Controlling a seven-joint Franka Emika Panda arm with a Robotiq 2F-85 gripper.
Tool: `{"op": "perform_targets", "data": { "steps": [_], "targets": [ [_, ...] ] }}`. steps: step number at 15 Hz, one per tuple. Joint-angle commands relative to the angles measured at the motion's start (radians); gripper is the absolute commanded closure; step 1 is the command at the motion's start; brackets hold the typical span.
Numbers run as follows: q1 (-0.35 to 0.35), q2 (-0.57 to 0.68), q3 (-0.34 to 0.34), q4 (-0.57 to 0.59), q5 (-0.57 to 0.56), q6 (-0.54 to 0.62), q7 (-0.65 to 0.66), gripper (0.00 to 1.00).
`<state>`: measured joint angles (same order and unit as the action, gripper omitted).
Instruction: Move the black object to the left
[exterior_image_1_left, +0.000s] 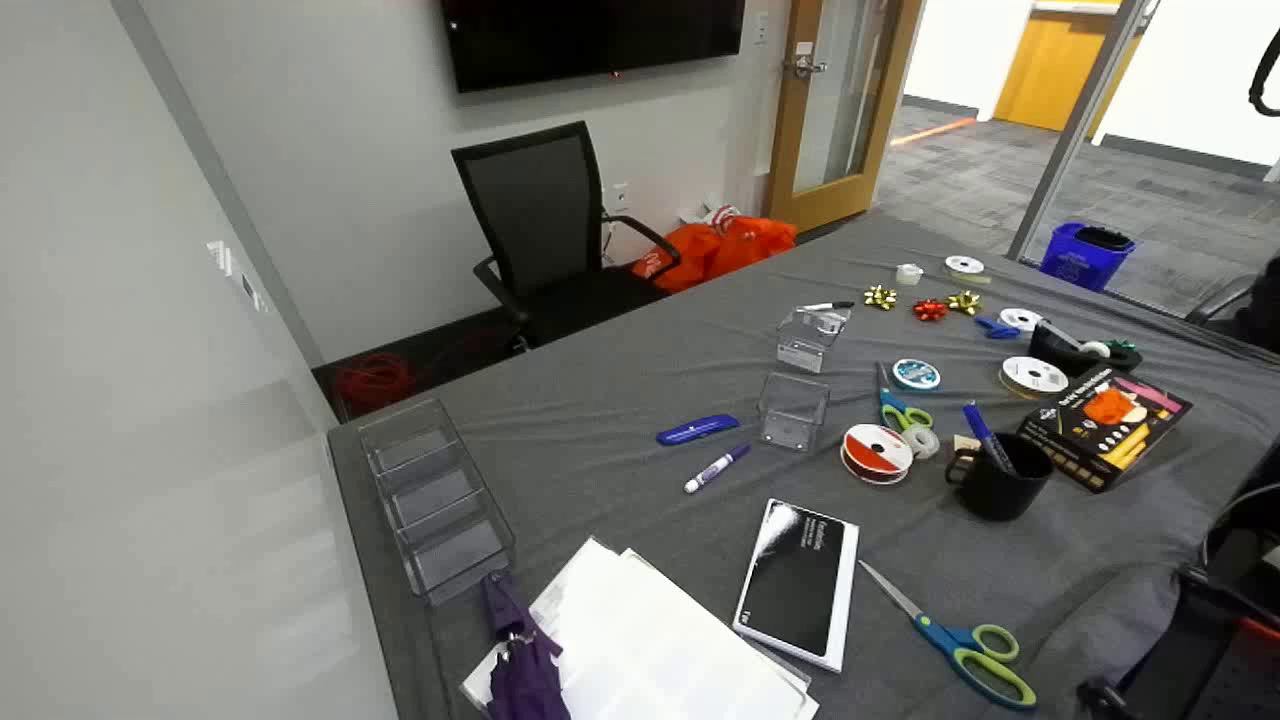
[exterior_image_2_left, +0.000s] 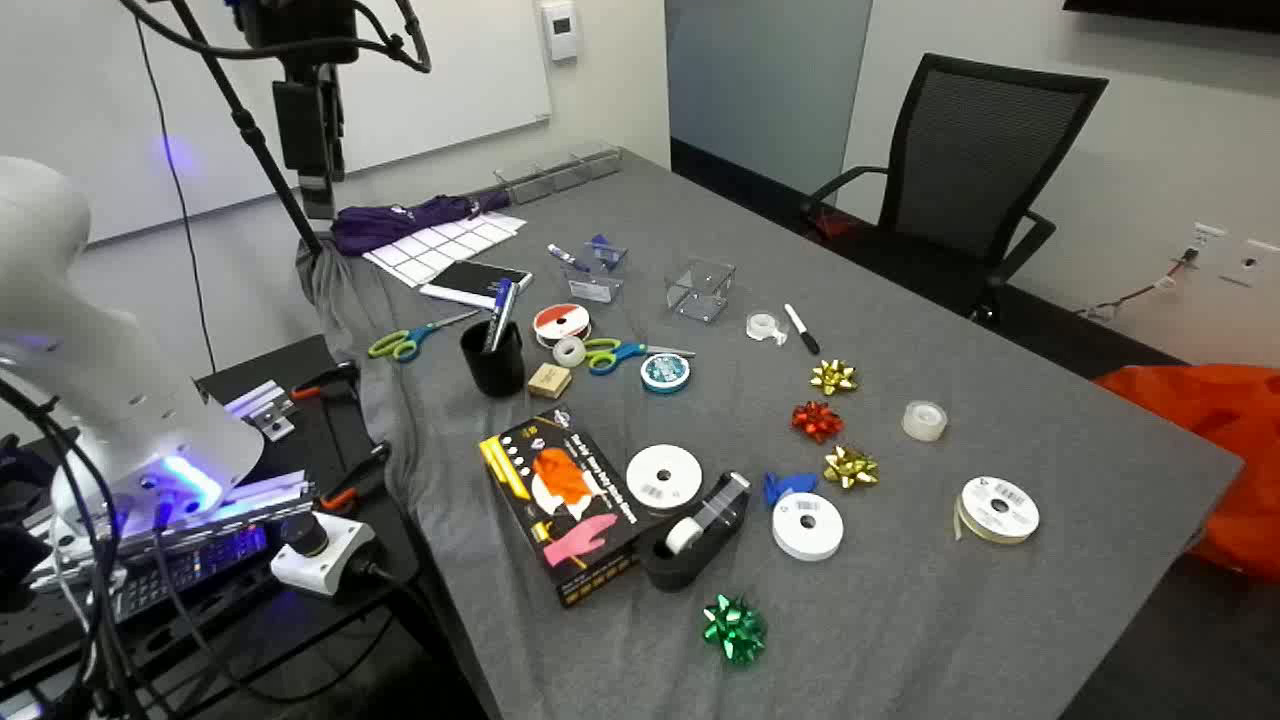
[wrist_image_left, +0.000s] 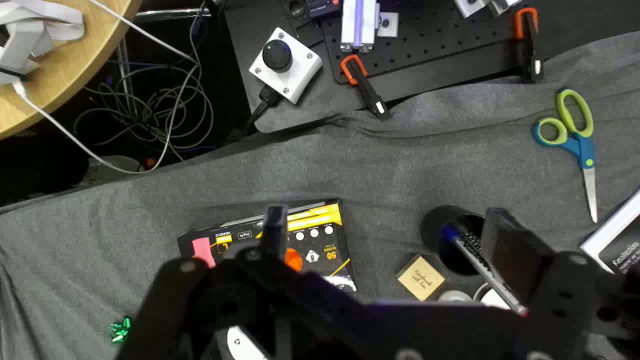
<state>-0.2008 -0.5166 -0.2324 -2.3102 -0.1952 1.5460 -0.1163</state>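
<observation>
The black object is most likely the mug with markers in it; the tape dispenser is the rival reading. The mug stands on the table near the glove box, off one short end of it, with a strip of table showing between them. The tape dispenser lies just beside the glove box too, by a long side, toward the end farther from the mug.

The coming move turns on this: the mug lies below the gripper, toward the finger farther from the glove box. In the wrist view the fingers stand wide apart, one in front of the glove box, the other past the mug, and no held thing shows. That view looks down at a slant, so whether the mug sits squarely under the gap is hard to tell. The gripper would need to come down first, probably edging away from the glove box to centre on the mug.

The mug is upright, its long axis vertical and its mouth up. In an exterior view its handle points roughly away from the glove box. The markers lean away from the glove box as well, where a finger might catch them. Left, if the robot's own, would probably take the mug away from the glove box, toward the scissors and the notebook.
</observation>
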Motion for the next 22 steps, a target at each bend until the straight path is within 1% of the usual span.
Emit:
{"op": "perform_targets", "data": {
  "steps": [1, 12, 17, 22],
  "targets": [
    [-0.001, 0.001, 0.001, 0.002, 0.000, -0.001, -0.001, 0.00],
    [-0.001, 0.001, 0.001, 0.002, 0.000, -0.001, -0.001, 0.00],
    [-0.001, 0.072, -0.048, 0.014, 0.003, 0.124, -0.064, 0.00],
    [-0.004, 0.230, -0.084, 0.044, -0.009, 0.291, -0.131, 0.00]
  ]
}}
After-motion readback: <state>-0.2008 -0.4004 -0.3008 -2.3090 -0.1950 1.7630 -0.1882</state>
